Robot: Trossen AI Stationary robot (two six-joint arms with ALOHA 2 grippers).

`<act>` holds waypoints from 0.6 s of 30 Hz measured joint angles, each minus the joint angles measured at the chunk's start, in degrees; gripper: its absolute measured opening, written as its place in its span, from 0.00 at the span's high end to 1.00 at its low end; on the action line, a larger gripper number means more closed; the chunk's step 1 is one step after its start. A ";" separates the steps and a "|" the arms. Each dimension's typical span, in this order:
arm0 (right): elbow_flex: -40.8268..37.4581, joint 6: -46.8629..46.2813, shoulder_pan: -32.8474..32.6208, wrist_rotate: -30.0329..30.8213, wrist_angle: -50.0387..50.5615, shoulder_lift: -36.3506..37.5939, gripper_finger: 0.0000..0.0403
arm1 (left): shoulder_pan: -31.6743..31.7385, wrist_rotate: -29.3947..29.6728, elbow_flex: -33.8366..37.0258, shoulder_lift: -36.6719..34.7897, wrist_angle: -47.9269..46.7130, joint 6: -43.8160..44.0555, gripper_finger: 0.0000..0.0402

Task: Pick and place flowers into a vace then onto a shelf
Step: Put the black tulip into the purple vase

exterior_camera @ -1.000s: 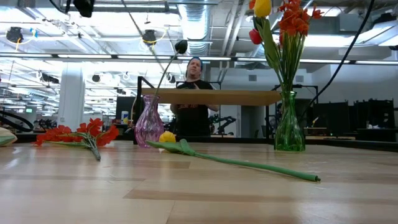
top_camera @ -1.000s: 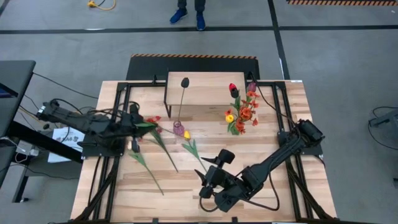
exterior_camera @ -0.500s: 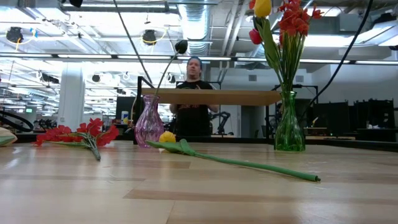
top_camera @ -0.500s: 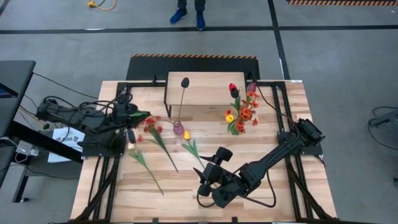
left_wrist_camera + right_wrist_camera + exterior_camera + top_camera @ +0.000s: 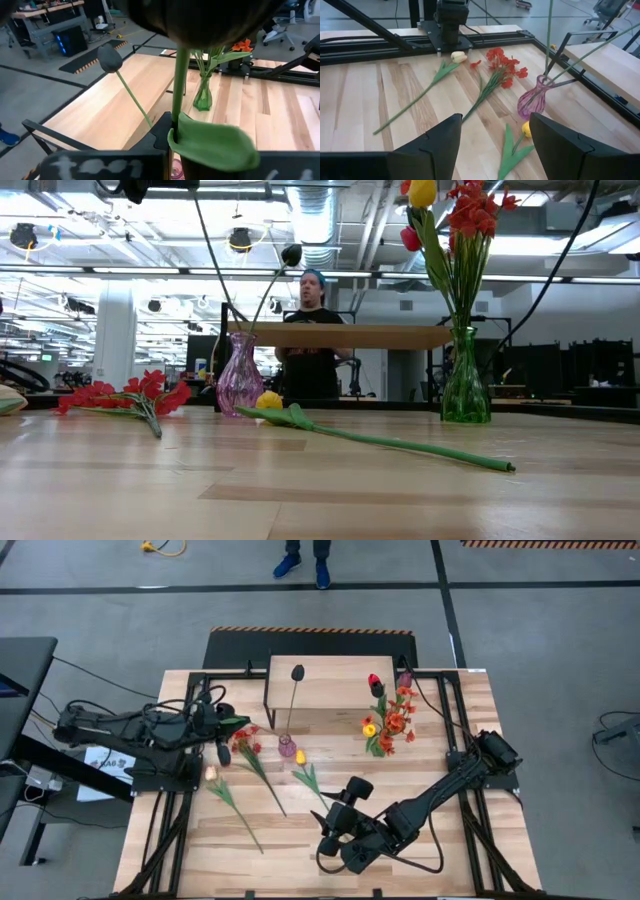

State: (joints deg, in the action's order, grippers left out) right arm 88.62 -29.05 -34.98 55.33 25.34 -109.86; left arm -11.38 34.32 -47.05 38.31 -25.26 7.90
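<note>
My left gripper (image 5: 220,728) is raised near the table's left edge and shut on a dark-headed flower (image 5: 200,20) with a green stem and a broad leaf (image 5: 237,724). A purple vase (image 5: 287,747) on the table in front of the shelf (image 5: 330,685) holds one dark tulip (image 5: 297,671). A green vase (image 5: 378,746) to its right holds several flowers. A red blossom spray (image 5: 245,740), a pale tulip (image 5: 211,772) and a yellow tulip (image 5: 300,757) lie flat on the table. My right gripper (image 5: 328,840) hovers open near the front edge, nothing between its fingers (image 5: 435,145). My left gripper holds the flower by its green stem (image 5: 176,107), close below the broad leaf (image 5: 215,145). That leaf and the gripper body cover the place of contact. The flower is lifted clear of the table, its stem crossing the fingers and its dark head close to the wrist camera.
Black frame rails (image 5: 190,770) run along both sides of the table. The lying stems spread over the table's left middle (image 5: 265,785). A person (image 5: 312,330) stands behind the far edge.
My left gripper has risen and drawn back toward the far left of the table, tipping up nearer to level, with the flower still in it. The pale tulip that the arm covered now shows on the table.
</note>
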 joint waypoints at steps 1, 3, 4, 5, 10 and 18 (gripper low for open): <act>0.00 -0.01 0.00 0.00 0.02 0.00 0.44 | 0.84 -0.94 0.00 -0.03 0.04 0.06 1.00; 0.00 0.01 0.00 0.00 0.07 0.00 0.44 | 2.49 -2.74 0.00 -0.05 0.04 0.12 1.00; 0.00 0.01 0.00 0.00 0.07 0.00 0.44 | 3.29 -3.53 0.00 -0.03 -0.04 0.16 1.00; 0.00 0.01 0.00 0.00 0.07 0.00 0.44 | 4.05 -4.44 0.00 -0.03 -0.25 0.29 1.00; 0.00 0.01 0.00 0.00 0.11 0.00 0.44 | 7.83 -7.89 0.00 0.36 -1.84 1.03 1.00; 0.00 0.04 0.00 0.00 0.21 0.00 0.44 | 12.83 -13.47 -0.04 3.03 -2.24 1.29 1.00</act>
State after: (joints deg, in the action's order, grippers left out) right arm 88.62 -29.02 -34.98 55.33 25.56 -109.86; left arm 1.45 20.86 -47.09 41.34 -27.50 9.19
